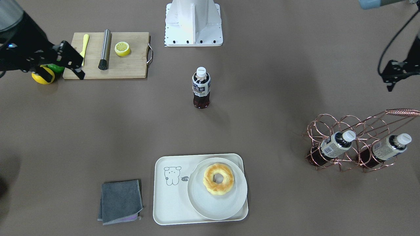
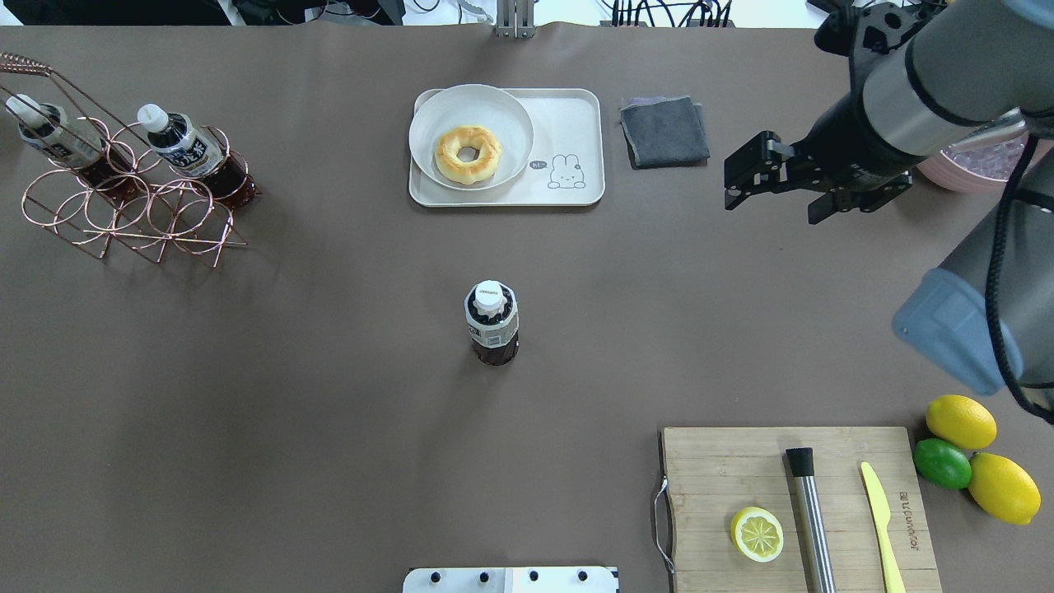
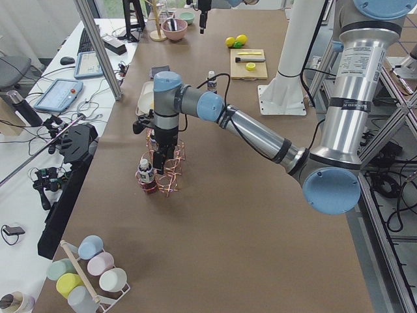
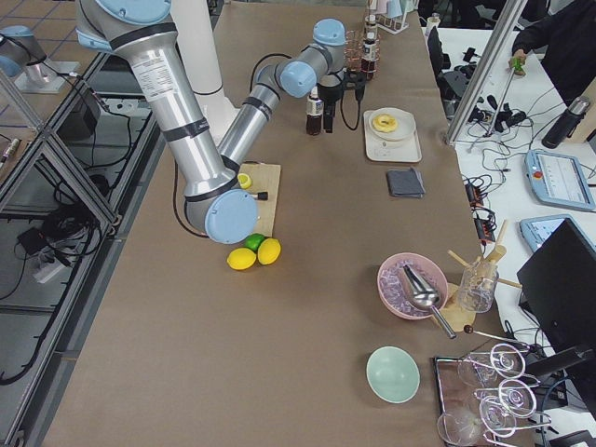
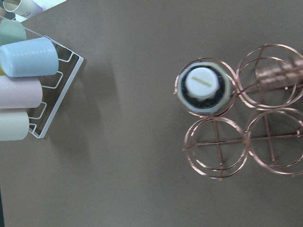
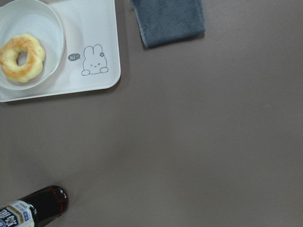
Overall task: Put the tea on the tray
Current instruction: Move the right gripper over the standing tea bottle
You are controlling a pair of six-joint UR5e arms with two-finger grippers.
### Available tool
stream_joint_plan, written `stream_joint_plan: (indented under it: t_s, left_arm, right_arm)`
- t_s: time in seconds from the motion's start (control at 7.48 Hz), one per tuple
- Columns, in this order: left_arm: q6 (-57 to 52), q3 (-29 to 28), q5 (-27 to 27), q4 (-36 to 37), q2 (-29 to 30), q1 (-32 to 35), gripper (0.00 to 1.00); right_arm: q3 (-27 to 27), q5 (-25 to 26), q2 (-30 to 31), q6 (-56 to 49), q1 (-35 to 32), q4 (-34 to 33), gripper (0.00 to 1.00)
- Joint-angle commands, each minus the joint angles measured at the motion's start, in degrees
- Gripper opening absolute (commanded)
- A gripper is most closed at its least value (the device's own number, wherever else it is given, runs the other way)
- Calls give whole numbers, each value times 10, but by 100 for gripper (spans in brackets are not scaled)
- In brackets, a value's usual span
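Observation:
The tea bottle stands upright alone at the table's middle, white cap up; it also shows in the overhead view and at the right wrist view's lower left. The cream tray lies at the far edge and holds a round white plate with a doughnut. My right gripper is open and empty, high, right of the tray and well away from the bottle. My left gripper looks open and empty, hovering over the copper wire rack, which holds two alike bottles.
A wooden cutting board with a lemon half, metal rod and yellow knife lies near the robot's right. Lemons and a lime sit beside it. A folded grey cloth lies beside the tray. A cup rack stands past the wire rack.

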State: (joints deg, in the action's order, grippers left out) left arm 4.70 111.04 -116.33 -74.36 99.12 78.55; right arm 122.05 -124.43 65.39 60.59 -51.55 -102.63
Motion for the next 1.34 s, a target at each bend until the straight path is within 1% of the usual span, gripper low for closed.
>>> stream_joint_plan:
  t_s: [0.0, 0.13, 0.27, 0.4, 0.53, 0.67, 0.8, 1.07, 1.2]
  left_arm:
    - [-54, -41, -61, 0, -7, 63, 97]
    - [-54, -49, -62, -1, -9, 78, 97]
    - [-86, -66, -63, 0, -8, 95, 97]
    - [-141, -99, -73, -1, -3, 111, 97]
    - [-165, -117, -91, -2, -2, 127, 97]
    - [-183, -127, -93, -2, -2, 138, 97]
    - [-195, -130, -93, -1, -2, 148, 97]
    - [-198, -129, -93, -1, -6, 165, 97]
    - [-198, -130, -93, -1, -5, 165, 97]
  right_arm:
    - [-7, 86, -130, 64, 104, -139, 100]
    - [-28, 100, -162, 85, 122, -152, 100]
    - [-49, 105, -189, 90, 135, -152, 100]
    - [-81, 115, -234, 124, 145, -152, 100]
    - [-109, 117, -264, 132, 154, -152, 100]
    - [-130, 132, -285, 159, 173, -151, 100]
    - [-148, 149, -299, 173, 186, -151, 100]
    - [-191, 170, -312, 165, 212, -150, 100]
    - [-211, 183, -313, 143, 217, -128, 100]
